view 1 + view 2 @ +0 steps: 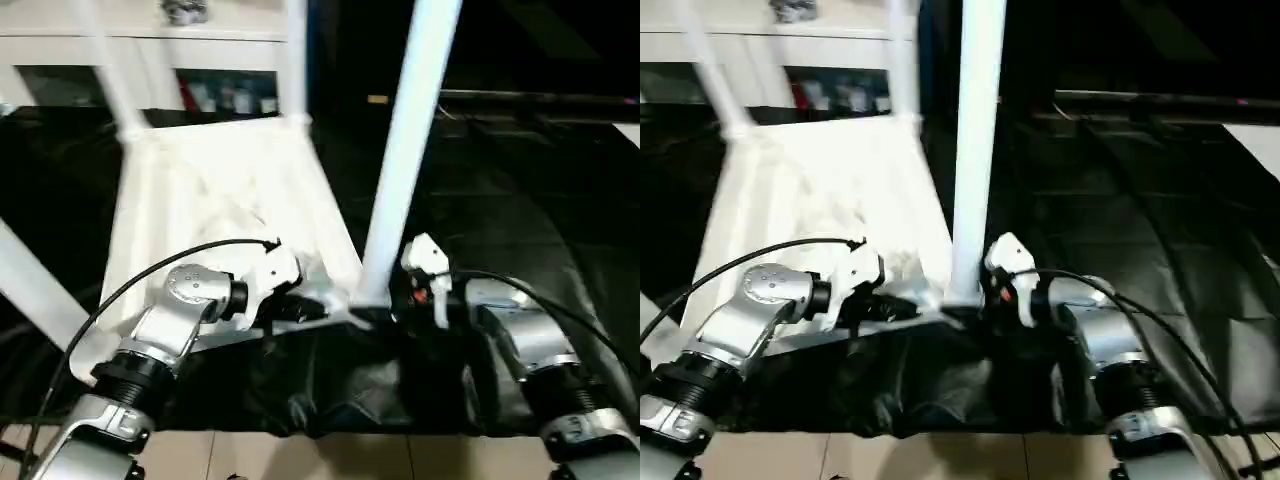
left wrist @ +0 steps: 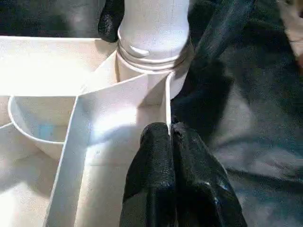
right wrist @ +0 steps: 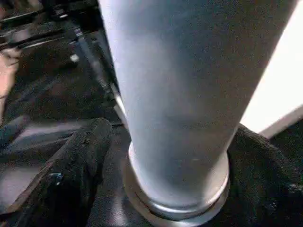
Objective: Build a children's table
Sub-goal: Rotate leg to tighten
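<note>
The children's table lies upside down on black cloth, its ribbed white tabletop facing up. Legs stand in the far sockets, and another leg slants at the left. The nearest leg rises from the front right corner socket. My left gripper is shut on a thin rib of the tabletop just beside that socket. My right gripper is open, with one black finger on each side of the leg's base and a small gap showing at one of them.
A white cabinet with glass doors stands behind the table. Black cloth covers the ground to the right and front. A strip of pale floor runs along the near edge, between my forearms.
</note>
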Controlling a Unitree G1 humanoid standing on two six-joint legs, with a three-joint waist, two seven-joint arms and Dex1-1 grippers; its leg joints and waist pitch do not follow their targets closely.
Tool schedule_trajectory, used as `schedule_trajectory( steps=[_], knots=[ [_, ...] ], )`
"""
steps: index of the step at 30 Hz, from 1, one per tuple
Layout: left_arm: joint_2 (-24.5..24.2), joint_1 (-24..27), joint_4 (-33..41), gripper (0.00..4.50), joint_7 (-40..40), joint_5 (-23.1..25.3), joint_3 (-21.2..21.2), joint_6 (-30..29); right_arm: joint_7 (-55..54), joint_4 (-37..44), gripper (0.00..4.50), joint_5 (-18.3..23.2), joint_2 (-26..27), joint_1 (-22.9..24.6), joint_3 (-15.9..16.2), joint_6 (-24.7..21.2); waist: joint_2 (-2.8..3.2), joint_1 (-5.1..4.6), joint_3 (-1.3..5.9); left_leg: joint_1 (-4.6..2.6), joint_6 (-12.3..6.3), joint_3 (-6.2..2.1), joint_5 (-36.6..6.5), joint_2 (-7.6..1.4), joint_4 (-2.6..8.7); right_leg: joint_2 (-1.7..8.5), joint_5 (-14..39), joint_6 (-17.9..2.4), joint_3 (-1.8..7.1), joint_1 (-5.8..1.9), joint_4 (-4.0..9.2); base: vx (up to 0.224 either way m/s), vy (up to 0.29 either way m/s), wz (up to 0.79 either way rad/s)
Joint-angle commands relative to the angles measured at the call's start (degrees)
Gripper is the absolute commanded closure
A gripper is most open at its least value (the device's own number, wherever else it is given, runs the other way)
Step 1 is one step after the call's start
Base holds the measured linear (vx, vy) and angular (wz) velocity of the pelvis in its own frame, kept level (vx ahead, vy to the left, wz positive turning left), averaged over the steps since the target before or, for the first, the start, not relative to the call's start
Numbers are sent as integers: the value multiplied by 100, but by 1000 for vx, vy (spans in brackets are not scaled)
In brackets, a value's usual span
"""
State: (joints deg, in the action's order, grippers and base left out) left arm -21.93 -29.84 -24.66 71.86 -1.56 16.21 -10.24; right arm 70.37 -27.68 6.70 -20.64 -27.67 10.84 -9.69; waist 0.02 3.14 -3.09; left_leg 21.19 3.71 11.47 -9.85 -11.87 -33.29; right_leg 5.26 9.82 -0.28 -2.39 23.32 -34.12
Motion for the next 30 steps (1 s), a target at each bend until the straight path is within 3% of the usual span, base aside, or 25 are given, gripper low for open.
schedule_trajectory(
  steps=[1, 4, 8, 15, 19, 21, 23, 30],
  knots=[
    [76, -97, 117, 450, 132, -143, 98, 86, 460, 218, 97, 135, 16, 53, 317, -107, 20, -17, 381, -119, -180, -34, -1603, -137, 375, 179, 1249, -1378, 151, -245, 362, 0, 0, 0],
    [74, -110, 88, 450, 159, -124, 100, 62, 613, 255, 99, 77, -18, 92, 407, -66, 26, 21, 381, -137, -137, -32, -1601, -140, 372, 190, 1258, -1382, 161, -224, 365, 0, 0, 0],
    [7, -101, 94, 450, 248, -104, 93, 65, 816, 186, 139, -108, -64, 95, 652, 94, 28, 20, 392, -106, -140, -44, -1477, -129, 373, 193, 1134, -1365, 153, -253, 349, 0, 0, 0],
    [-71, -100, 51, 450, 258, -114, 99, 81, 750, 151, 184, -119, 15, 60, 700, 149, 43, 15, 393, -100, -150, -46, -1477, -125, 373, 189, 1121, -1379, 147, -261, 345, 0, 0, 0],
    [-37, -79, 51, 450, 117, -90, 25, 101, 354, 127, 188, -50, 203, 156, 509, 198, 33, -16, 384, -99, -112, -52, -1586, -120, 383, 187, 1312, -1333, 147, -260, 363, 0, 0, 0],
    [159, -161, -98, 450, -338, -58, -105, 126, -583, 33, 189, 19, 611, 234, 149, 194, 39, -34, 366, -122, -74, -42, -1711, -115, 384, 193, 1552, -1271, 162, -222, 401, 0, 0, 0],
    [270, -206, -165, 450, -607, -23, -153, 118, -1063, -58, 189, 1, 796, 237, 1, 138, 11, -86, 363, -126, 55, -84, -1892, -96, 410, 203, 2053, -1091, 139, -220, 447, 0, 0, 0],
    [810, -266, -119, 450, -1639, 215, -138, -182, -2872, -652, 190, -129, 1664, 55, -408, 17, 17, -262, 339, -93, 166, -146, -2222, -83, 435, 218, 2620, -850, 118, -184, 500, 0, 0, 0]
  ],
)
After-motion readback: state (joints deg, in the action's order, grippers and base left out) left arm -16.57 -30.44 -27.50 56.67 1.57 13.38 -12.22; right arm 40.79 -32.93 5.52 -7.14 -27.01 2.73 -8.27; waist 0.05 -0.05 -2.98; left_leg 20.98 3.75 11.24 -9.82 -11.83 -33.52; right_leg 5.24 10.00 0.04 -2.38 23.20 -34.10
